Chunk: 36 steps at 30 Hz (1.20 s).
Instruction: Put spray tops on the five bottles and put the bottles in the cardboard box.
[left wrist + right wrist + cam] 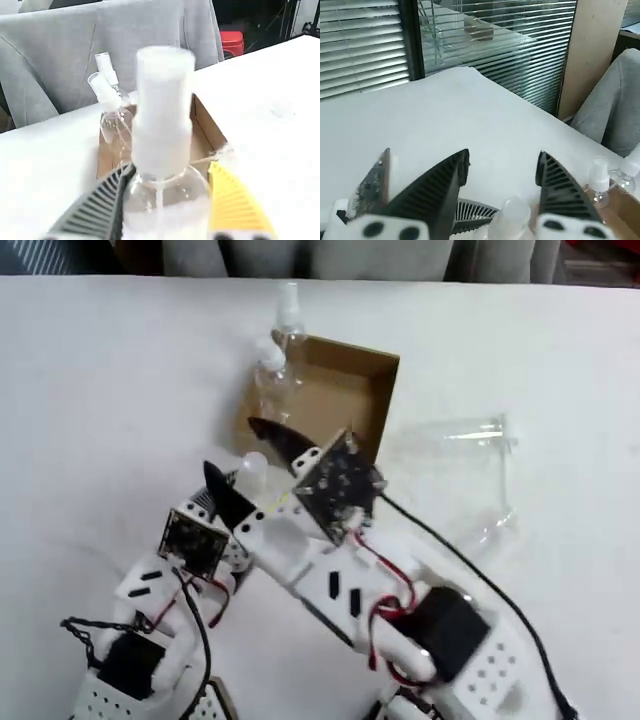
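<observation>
My left gripper (pixel 170 171) is shut on a clear bottle (pixel 165 205), its black and yellow fingers on either side of the shoulder. The bottle carries a white spray top (pixel 162 110). In the high view this bottle (pixel 250 476) stands upright just in front of the cardboard box (pixel 345 400), with the left gripper (pixel 240 488) at it. My right gripper (pixel 503 157) is open, its black fingers spread above and to both sides of the spray top (pixel 512 216). Two more bottles with spray tops (pixel 270 365) (pixel 288 310) stand at the box's far left side.
A clear plastic container (pixel 465 465) lies on the white table to the right of the box. The right arm's body (pixel 430 630) and cables cross the near middle. A grey chair back (pixel 75 60) stands beyond the table's far edge.
</observation>
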Available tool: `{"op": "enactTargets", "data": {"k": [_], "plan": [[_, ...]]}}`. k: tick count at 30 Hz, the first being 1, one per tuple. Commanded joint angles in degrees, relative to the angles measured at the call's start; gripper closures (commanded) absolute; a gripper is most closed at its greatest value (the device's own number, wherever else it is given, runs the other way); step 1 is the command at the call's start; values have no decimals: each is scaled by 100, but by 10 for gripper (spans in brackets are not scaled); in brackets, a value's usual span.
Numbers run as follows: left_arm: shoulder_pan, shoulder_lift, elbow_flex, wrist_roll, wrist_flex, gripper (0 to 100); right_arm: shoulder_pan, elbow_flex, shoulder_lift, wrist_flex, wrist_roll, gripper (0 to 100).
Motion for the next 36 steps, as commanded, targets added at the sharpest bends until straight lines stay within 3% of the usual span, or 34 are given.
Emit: {"op": "enactTargets", "data": {"k": [1,7,11,13,20,30,36], "plan": [[-4,-75,-70,-35,-211,979,75,-712,-110,479,-62,815],[-4,-75,-70,-26,-211,979,84,-844,-242,1059,-62,837],[-4,-75,-70,-26,-211,979,84,-835,-646,1332,-62,995],[-4,-75,-70,-26,-211,979,92,-826,-831,1622,-62,956],[-4,-75,-70,-26,-211,979,488,53,-1068,2123,-70,983],[-4,-75,-70,-26,-211,979,576,1978,-1042,-251,-62,983],[-4,-75,-70,-26,-211,979,585,2066,-1033,-488,-26,983]]}}
